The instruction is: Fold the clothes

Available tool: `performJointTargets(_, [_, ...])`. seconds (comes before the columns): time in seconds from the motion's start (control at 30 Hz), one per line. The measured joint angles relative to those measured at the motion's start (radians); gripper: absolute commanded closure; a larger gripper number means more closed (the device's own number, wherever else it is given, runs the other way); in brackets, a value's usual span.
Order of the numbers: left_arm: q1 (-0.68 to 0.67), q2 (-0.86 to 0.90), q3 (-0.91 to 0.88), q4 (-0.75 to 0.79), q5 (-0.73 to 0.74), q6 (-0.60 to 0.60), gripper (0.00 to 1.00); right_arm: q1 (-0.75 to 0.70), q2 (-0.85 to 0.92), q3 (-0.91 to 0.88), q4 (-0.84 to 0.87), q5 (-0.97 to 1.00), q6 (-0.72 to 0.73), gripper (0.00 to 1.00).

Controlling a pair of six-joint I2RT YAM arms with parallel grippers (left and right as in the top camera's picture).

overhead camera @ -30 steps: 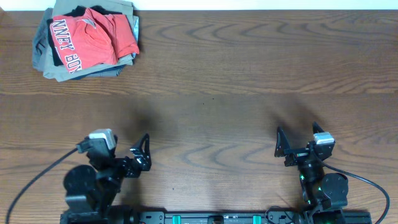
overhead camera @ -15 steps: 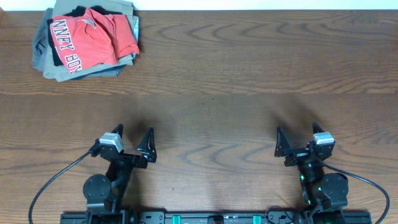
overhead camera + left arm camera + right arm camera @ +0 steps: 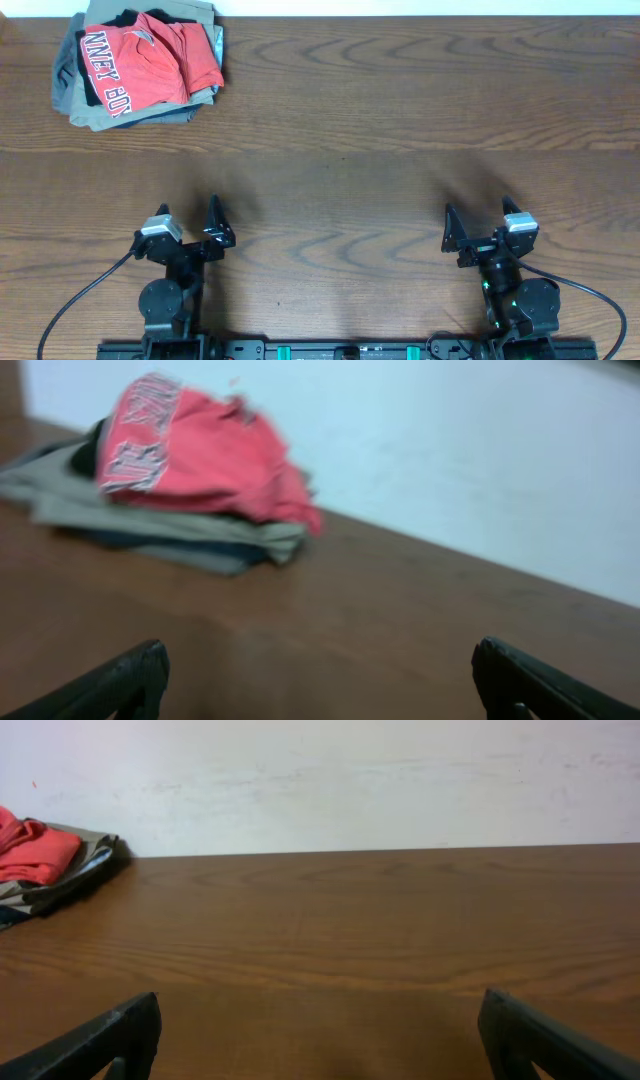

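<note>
Overhead, shirt: the red T-shirt point(image 3: 150, 60) lies bunched on top of a pile point(image 3: 95, 112) of grey, khaki and black clothes at the far left corner of the tabletop point(image 3: 400, 120), well apart from both arms.
Overhead, tools: the left tool point(image 3: 188, 208) and right tool point(image 3: 477, 207) both stand wide and hold nothing, near my edge.
Overhead, risk: I judge the long reach the main worry. The pile sits close to the tabletop's edge, so a push instead of a pinch could shove it off.
Left wrist, view: blurred. The T-shirt point(image 3: 200, 450) shows ahead and to the left, with the fingers wide apart over bare wood.
Left wrist, risk: a deep pinch could catch the clothes underneath and drag the whole pile along.
Right wrist, view: only a sliver of the T-shirt point(image 3: 35, 850) shows at the far left, and the fingers are wide.
Right wrist, risk: I see too little of the shirt here to grab safely, and both arms heading for one corner could collide.
</note>
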State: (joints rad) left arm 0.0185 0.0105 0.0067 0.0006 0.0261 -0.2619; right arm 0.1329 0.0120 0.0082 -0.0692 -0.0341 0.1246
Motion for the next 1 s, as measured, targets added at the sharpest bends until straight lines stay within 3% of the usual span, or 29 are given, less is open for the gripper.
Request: performJointTargets(1.0, [0.000, 0.000, 0.015, -0.027, -0.064, 0.027, 0.02, 0.000, 0.000, 0.000, 0.000, 0.000, 0.000, 0.01])
